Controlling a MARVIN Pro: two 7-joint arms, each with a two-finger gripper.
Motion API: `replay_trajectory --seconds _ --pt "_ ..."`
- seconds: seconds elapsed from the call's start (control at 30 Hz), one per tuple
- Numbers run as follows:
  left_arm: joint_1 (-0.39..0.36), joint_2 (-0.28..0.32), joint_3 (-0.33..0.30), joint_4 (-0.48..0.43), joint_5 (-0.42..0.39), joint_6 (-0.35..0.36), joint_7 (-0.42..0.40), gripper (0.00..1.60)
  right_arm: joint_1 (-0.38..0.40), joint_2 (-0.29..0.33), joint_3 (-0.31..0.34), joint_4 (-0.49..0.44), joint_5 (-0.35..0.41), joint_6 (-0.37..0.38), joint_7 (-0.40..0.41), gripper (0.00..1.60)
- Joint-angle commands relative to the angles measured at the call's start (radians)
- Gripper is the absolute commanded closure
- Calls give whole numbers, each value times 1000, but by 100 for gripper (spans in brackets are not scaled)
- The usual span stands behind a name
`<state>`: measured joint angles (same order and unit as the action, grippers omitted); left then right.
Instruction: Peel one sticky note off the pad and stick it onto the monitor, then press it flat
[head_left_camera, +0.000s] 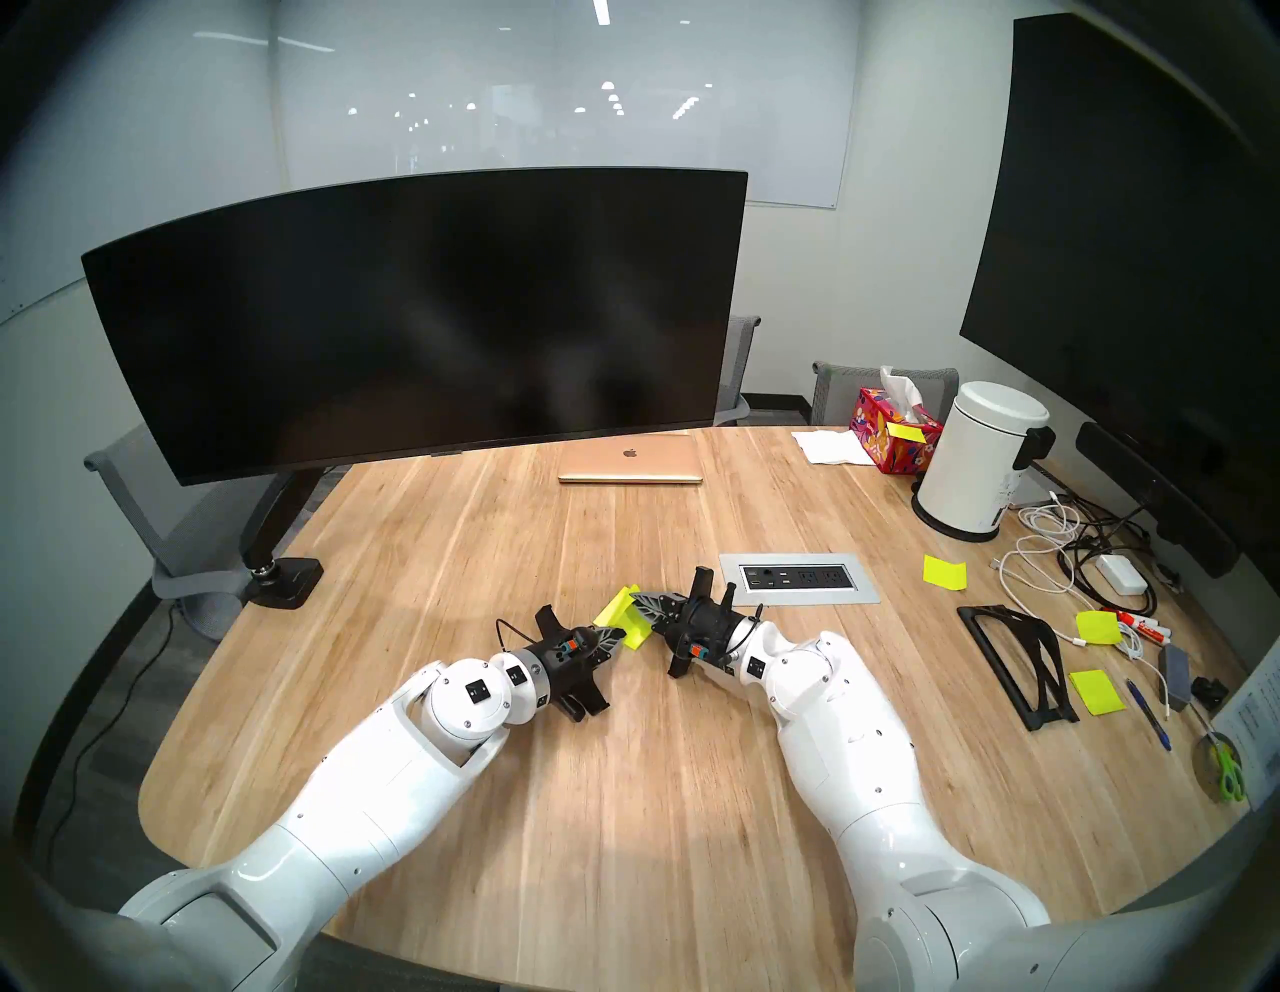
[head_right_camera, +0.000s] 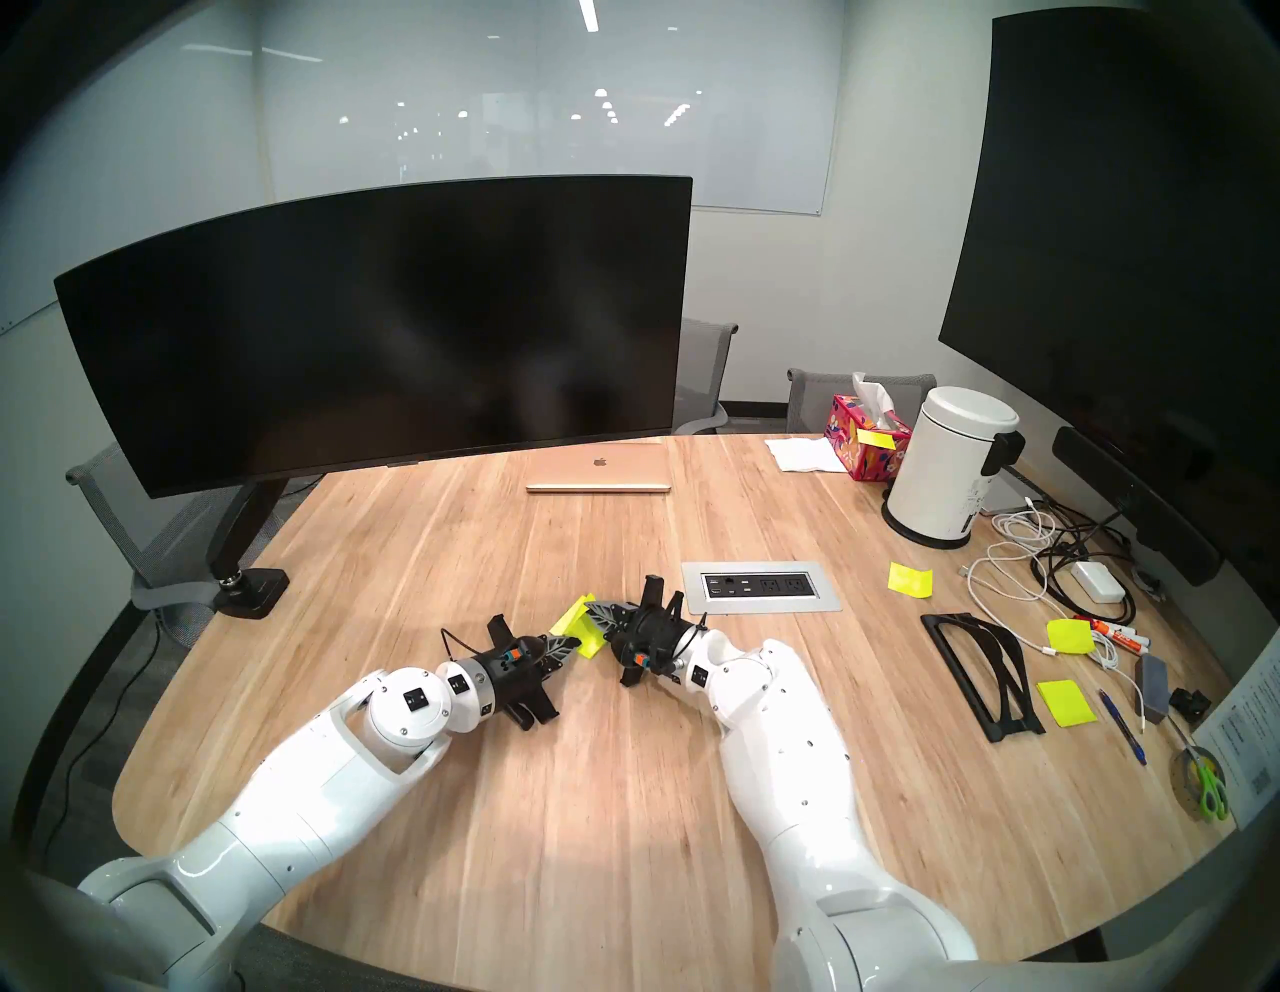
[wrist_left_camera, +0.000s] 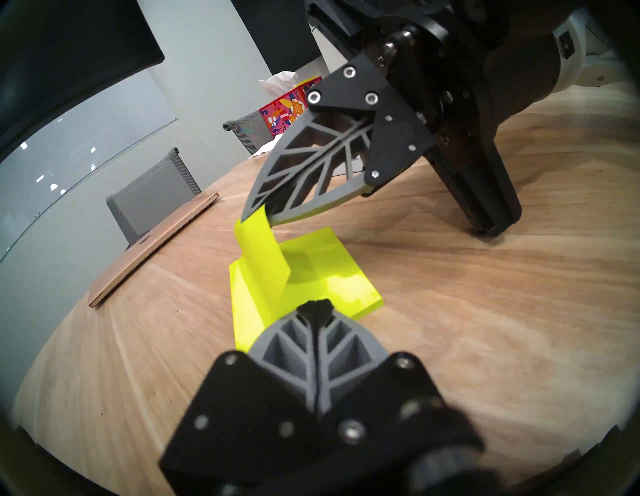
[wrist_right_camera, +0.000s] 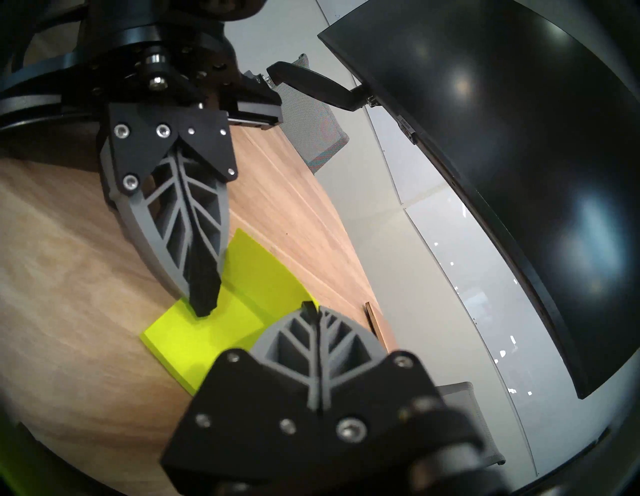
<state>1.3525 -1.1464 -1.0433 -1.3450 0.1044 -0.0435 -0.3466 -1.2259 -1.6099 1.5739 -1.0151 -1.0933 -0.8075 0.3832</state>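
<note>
Neon-yellow sheet, item one: the sticky note (wrist_left_camera: 261, 263), its free edge pinched in our right end effector (wrist_left_camera: 258, 212) and lifted, its far edge not yet off the pad (wrist_left_camera: 332, 273). Left end effector (wrist_right_camera: 204, 308): clenched empty, tips pressing the pad onto the worktop (head_left_camera: 554, 796). Advice: we hold the pad down firmly and draw the sheet low and slow across its glued edge. Destination: the monitor (head_left_camera: 415, 319), well apart.

Thick square neon yellow-green sticky pad (wrist_left_camera: 332, 277) lies flat on the wooden table; its thin top sheet (wrist_left_camera: 263, 256) is curled upright, one edge still attached. Wide curved black monitor (head_left_camera: 415, 319) stands behind, dark.
</note>
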Motion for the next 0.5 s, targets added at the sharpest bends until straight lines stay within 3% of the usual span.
replay_trajectory --seconds 0.0,0.23,0.47 --pt "16 14 8 33 6 8 -9 160 -60 -40 41 9 111 -29 18 160" --pt "14 10 14 44 3 5 -19 160 -77 -60 37 -90 241 -51 85 160" --pt "2 2 20 66 1 -3 -25 160 -85 -68 31 -157 307 -26 156 160"
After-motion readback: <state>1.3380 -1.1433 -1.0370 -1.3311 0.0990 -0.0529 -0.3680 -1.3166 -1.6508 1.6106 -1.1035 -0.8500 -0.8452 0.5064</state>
